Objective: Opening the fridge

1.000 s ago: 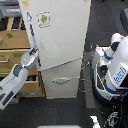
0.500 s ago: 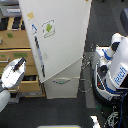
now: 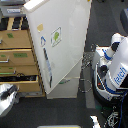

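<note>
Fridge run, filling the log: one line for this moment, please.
fridge: door swung out toward camera | gripper: low at exterior view's left, off the door, state unclear | wooden drawers: behind door

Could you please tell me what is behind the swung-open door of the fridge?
Behind the fridge door, toward the exterior view's left, a tan wooden drawer cabinet shows, with its right part covered by the door. The fridge's interior is hidden, since the door's outer face fills the view.

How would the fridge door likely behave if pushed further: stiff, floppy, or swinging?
The fridge door looks like a rigid flat panel, so it should probably swing as one piece without flexing. Already standing ajar, it likely moves easily. The end effector sits apart from it; its jaws are too blurred to read.
</note>
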Tool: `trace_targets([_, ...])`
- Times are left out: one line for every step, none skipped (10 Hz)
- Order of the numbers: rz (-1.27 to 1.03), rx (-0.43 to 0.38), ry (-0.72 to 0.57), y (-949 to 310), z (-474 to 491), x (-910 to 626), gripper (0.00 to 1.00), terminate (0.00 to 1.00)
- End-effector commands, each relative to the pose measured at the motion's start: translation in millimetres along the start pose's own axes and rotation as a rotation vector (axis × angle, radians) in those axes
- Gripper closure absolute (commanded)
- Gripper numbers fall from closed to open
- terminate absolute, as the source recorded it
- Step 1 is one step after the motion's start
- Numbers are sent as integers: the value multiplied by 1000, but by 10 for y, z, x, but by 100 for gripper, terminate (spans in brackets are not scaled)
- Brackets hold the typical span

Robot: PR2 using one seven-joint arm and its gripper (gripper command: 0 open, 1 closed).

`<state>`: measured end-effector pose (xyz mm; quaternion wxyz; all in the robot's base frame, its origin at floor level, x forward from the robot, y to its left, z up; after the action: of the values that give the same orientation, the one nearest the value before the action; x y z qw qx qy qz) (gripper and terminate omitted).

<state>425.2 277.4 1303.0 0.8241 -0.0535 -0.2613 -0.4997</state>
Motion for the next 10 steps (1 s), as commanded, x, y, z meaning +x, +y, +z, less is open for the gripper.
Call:
trace_targets([123,-226,263,0,-1845,-544,0,0])
trace_targets([172,-245,305,301,-2386,-451,0,0])
trace_targets([236,-263,381,760,-3271,-261,0,0])
trace_targets([252,-254,421,947,-3626,-162,0,0])
trace_targets([294,-248,468,1251,-4133,60,0,0])
trace_targets([298,-250,503,1347,-4465,271,0,0])
trace_targets([287,-251,534,1358,-4752,525,0,0])
trace_targets([264,-259,562,1328,-4959,696,0,0])
trace_targets([242,-225,633,1327,-5356,837,0,0])
trace_targets([235,-198,660,1275,-5485,902,0,0])
